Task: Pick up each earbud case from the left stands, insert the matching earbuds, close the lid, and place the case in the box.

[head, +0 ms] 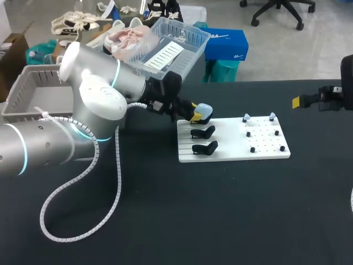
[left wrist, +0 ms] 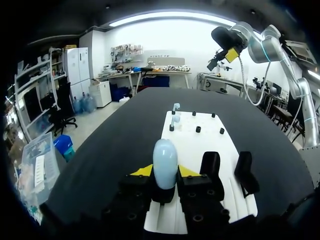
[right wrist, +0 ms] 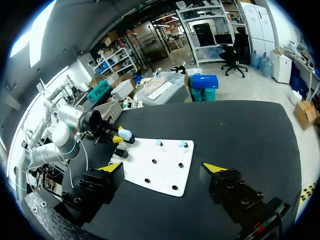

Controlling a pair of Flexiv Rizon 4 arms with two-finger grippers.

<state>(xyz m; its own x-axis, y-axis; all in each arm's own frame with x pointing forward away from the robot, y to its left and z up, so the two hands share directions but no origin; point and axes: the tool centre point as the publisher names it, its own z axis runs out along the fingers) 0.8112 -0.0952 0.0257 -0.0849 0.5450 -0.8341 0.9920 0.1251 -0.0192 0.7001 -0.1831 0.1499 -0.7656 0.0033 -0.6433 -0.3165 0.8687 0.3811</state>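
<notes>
Case: the pale blue case (head: 203,112) stands upright at the board's 10 o'clock corner in the head view. Its lid is shut.

Left claw: the left claw (left wrist: 165,172) is clamped on the case. One yellow-tipped finger presses each side of it, low on its body. A dark base shows under the case, and I cannot tell whether the case rests on it or is clear of it.

Stands: two bare black stands (head: 203,132) sit in a column at 6 o'clock of the case, on the board's 9 o'clock side. In the left wrist view they are just beside the claw.

Earbuds: two pale earbuds (head: 246,117) sit upright on pegs along the board's 12 o'clock edge, at 3 o'clock of the case and well apart from it.

Pegs: small black pegs (head: 252,149) stand in rows at 6 o'clock of the earbuds.

Board: the white board (head: 231,152) lies flat, right of the tabletop's middle.

Left arm: the left arm (head: 94,105) comes in from 9 o'clock and reaches to the board. A white coiled hose (head: 83,176) hangs from it.

Box: the grey slatted box (head: 22,91) sits at 10 o'clock of the tabletop, behind the left arm.

Right claw: the right claw (right wrist: 162,168) holds nothing, and its fingers are spread wide. It hovers at 3 o'clock, near the tabletop's edge, well apart from the board.

Tabletop: the tabletop (head: 165,221) is black.
</notes>
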